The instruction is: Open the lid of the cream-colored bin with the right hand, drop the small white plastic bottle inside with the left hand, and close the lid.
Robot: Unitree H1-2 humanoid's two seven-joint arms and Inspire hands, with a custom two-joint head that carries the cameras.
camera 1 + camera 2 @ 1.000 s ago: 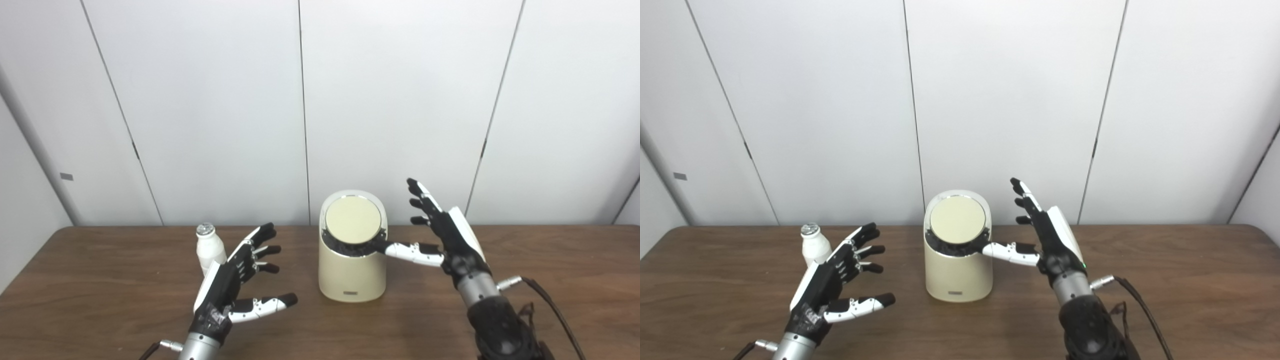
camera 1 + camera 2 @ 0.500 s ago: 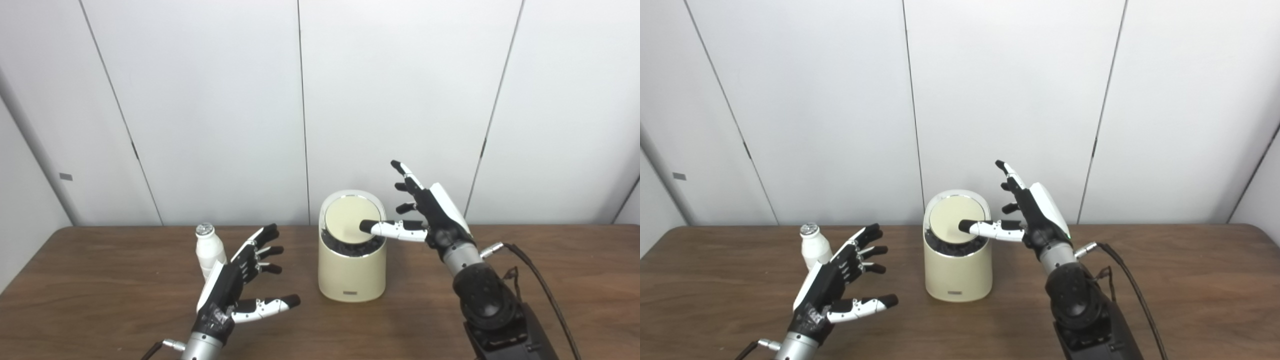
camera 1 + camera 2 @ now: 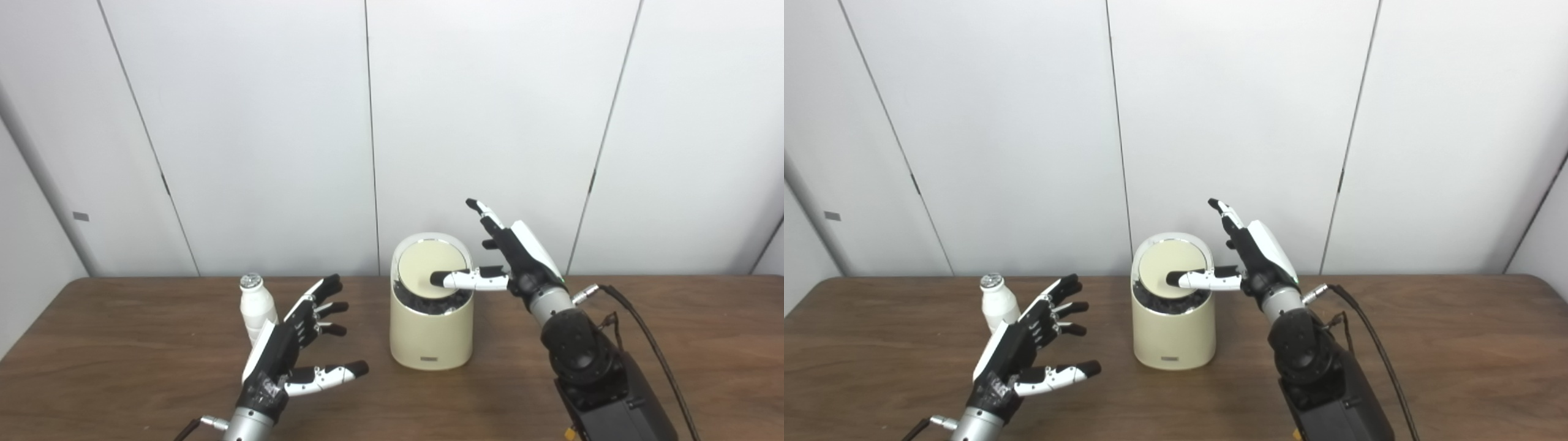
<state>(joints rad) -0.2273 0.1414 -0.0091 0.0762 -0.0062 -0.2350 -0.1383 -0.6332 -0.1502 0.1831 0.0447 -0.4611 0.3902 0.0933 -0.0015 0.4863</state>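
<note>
The cream-colored bin (image 3: 431, 324) stands mid-surface (image 3: 122, 367), its round lid (image 3: 422, 268) tilted up toward us. The right hand (image 3: 511, 260) holds nothing, fingers spread upward, with its thumb lying across the lid. The small white bottle (image 3: 257, 307) stands upright to the left, just behind the left hand (image 3: 288, 343), which hovers wide open, grasping nothing

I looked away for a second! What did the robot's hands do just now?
The right hand slid left, bringing its thumb from the bin's rim onto the lid. It grabbed nothing. The left hand, open, and the bottle stayed put.
</note>
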